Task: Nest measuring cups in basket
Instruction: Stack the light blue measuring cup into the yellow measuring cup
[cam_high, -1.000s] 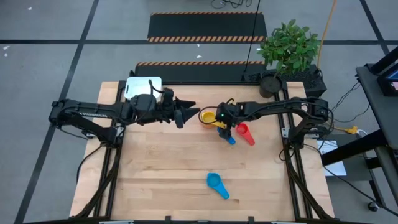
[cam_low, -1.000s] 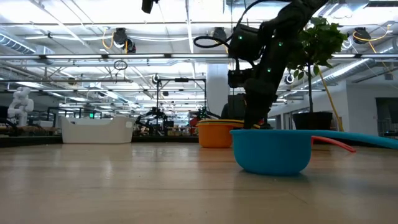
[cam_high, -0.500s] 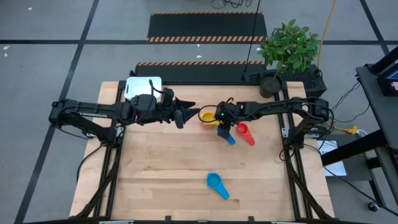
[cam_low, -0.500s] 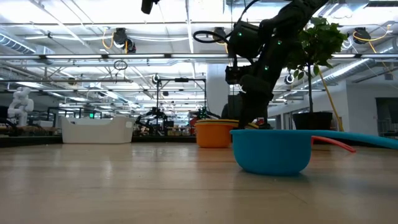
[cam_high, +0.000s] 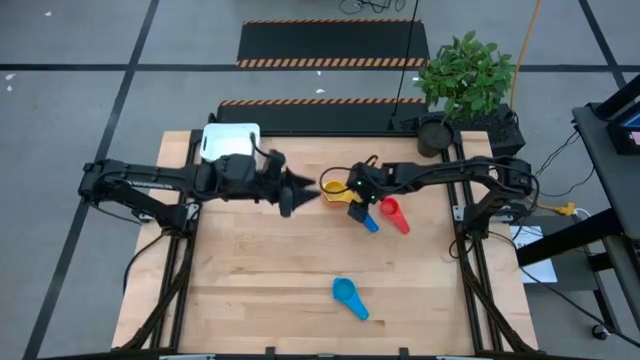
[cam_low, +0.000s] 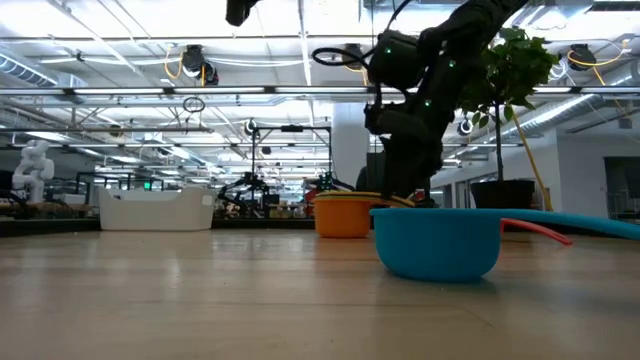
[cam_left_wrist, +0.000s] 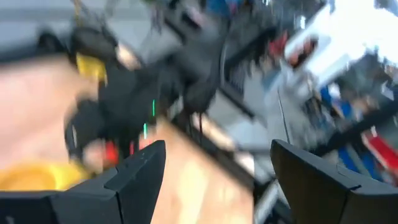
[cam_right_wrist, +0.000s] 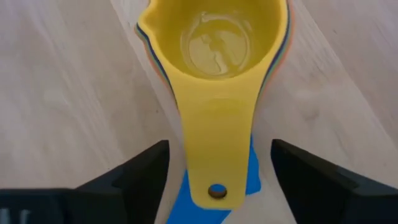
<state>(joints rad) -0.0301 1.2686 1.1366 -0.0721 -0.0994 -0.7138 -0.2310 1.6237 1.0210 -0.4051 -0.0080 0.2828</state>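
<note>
With open fingers straddling the yellow cup's handle (cam_right_wrist: 214, 149) near the table's far edge, the right gripper (cam_right_wrist: 217, 180) should centre, close squarely, then carry it to the far-left corner basket (cam_high: 228, 138); the left gripper (cam_high: 305, 187) is moving, open

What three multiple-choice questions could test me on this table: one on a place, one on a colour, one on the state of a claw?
1. The basket sits: A in the middle; B at a corner of the table; C against the plant pot.
2. The top cup of the stack is: A red; B yellow; C green.
3. The right gripper is: A shut on a red cup; B shut on the basket; C open.

Answers: B, the high view shows it there. B, the yellow cup lies uppermost. C, its fingers stand apart either side of the yellow handle.
</note>
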